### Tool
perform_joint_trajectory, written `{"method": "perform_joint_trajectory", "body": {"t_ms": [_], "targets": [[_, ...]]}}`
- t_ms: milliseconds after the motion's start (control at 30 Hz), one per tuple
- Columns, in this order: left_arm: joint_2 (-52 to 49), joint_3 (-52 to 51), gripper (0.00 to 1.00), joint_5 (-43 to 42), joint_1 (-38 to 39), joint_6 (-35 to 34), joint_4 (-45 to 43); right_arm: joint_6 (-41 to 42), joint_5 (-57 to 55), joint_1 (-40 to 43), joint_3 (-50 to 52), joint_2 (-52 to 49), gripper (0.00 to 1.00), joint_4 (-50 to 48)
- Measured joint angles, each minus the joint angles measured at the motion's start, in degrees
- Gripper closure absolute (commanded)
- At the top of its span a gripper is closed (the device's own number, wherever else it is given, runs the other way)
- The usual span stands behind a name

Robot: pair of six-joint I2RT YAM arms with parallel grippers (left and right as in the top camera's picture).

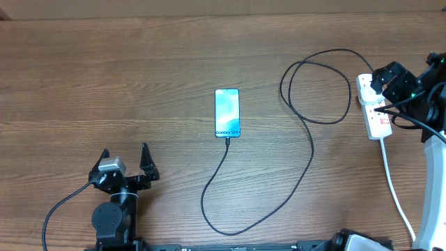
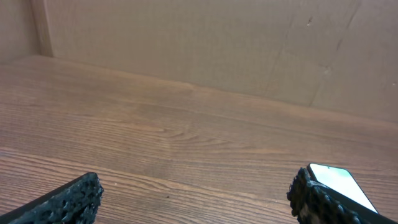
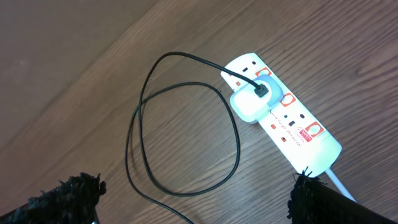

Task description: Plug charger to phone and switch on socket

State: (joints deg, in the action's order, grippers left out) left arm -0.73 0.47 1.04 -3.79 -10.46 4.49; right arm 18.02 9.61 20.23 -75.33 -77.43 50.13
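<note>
The phone lies face up in the middle of the table with its blue-teal screen lit. The black charger cable runs from the phone's near end, loops across the table and ends in a white adapter seated in the white socket strip. The strip also shows at the right in the overhead view. My right gripper hovers above the strip, open and empty; its fingertips frame the cable loop. My left gripper is open and empty near the front left. The phone's corner shows beside its right finger.
The strip's thick white cord runs toward the front right edge. A brown cardboard wall stands behind the table. The cable loop lies on the wood left of the strip.
</note>
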Motion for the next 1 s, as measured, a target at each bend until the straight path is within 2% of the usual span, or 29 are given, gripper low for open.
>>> {"method": "perform_joint_trajectory", "body": {"t_ms": [267, 600, 900, 1000], "targets": [[0.0, 0.0, 0.0, -0.02, 0.0, 0.0, 0.0, 0.02, 0.42, -1.7, 7.06, 6.51, 0.0, -11.82], [0.0, 0.0, 0.0, -0.02, 0.0, 0.0, 0.0, -0.02, 0.46, -10.43, 29.16, 24.76, 0.0, -38.29], [0.0, 0.0, 0.0, -0.04, 0.0, 0.0, 0.02, 0.0, -2.64, -16.5, 54.6, 43.12, 0.0, -69.94], [0.0, 0.0, 0.0, -0.04, 0.0, 0.0, 0.0, 0.0, -3.21, -17.11, 60.85, 47.45, 0.0, -75.17]]}}
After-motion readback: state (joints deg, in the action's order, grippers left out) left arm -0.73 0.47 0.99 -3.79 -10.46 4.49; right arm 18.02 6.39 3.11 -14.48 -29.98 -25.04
